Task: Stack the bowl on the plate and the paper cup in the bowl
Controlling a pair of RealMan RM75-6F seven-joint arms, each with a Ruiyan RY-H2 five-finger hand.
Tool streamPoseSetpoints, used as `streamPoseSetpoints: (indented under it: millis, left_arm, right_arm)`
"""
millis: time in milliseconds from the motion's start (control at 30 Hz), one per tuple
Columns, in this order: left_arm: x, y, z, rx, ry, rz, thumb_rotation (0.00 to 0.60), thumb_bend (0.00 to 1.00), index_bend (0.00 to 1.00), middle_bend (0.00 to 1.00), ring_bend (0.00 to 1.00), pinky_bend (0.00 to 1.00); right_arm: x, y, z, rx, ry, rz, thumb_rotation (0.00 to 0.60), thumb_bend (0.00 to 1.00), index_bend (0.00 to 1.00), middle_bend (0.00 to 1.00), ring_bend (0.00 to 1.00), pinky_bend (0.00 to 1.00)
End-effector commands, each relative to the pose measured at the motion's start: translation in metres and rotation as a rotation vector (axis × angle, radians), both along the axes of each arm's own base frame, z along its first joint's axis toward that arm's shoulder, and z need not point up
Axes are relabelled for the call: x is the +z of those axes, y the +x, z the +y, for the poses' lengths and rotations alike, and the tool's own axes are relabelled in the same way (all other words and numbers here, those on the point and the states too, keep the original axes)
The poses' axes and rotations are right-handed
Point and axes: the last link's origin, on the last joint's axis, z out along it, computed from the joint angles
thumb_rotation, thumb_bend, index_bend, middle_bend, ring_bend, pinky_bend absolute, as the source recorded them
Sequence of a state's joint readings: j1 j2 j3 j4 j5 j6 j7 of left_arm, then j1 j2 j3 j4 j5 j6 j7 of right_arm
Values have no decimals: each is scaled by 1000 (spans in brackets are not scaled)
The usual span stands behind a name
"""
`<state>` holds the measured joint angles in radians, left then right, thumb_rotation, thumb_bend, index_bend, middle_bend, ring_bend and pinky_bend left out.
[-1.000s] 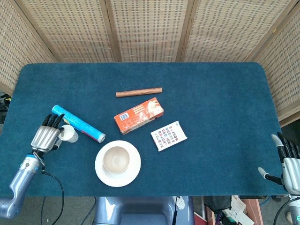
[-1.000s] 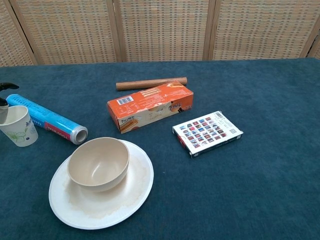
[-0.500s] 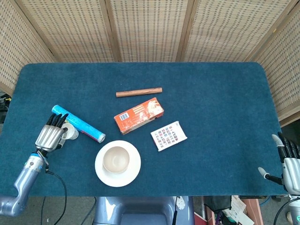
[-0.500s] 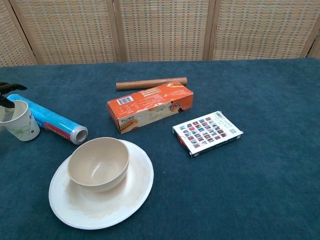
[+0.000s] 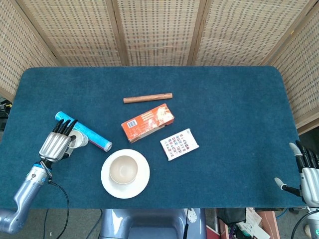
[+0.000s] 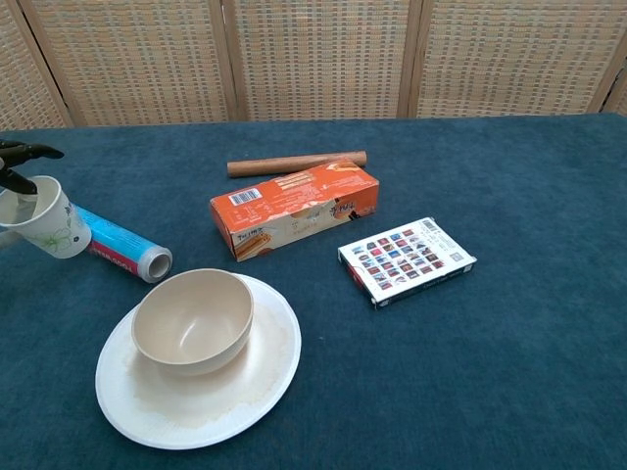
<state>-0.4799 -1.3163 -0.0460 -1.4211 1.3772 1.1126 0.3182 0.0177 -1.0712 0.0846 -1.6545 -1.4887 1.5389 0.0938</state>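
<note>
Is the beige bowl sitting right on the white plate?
Touching. The chest view shows the beige bowl resting directly on the white plate, with no gap beneath.

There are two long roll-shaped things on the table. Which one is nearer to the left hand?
The blue roll with a shiny silver end. It lies just behind the left hand and the paper cup. The brown roll lies farther back, beyond the orange box.

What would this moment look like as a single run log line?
bowl on plate: done | left hand holds paper cup, tilted, above the table | right hand idle at table edge | cup in bowl: pending
</note>
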Motion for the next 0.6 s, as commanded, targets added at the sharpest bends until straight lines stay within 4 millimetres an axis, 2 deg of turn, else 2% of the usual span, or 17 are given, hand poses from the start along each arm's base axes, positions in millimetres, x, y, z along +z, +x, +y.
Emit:
streamPoseSetpoints:
  millis: [33,167,433,600]
  left_arm:
    - [9,25,-6,-61,-11,-21,600,408,621,40,0,31]
    - [17,54,-18,-124,-23,-45,600,408,621,40,0,31]
    - [23,96,-43,-190,-106,-80,600,407,621,40,0,31]
    - [20,108,-52,-191,-171,-81,600,407,622,40,0,32]
  right_arm:
    - [0,0,0,0,-1,-1,600,145,0,0,0,0]
    - [1,-1,0,-2,-5,-4,600,146,0,0,0,0]
    - [3,-2,1,-2,-11,-11,600,145,0,0,0,0]
    - [5,-3,0,-7,-13,-15,600,145,0,0,0,0]
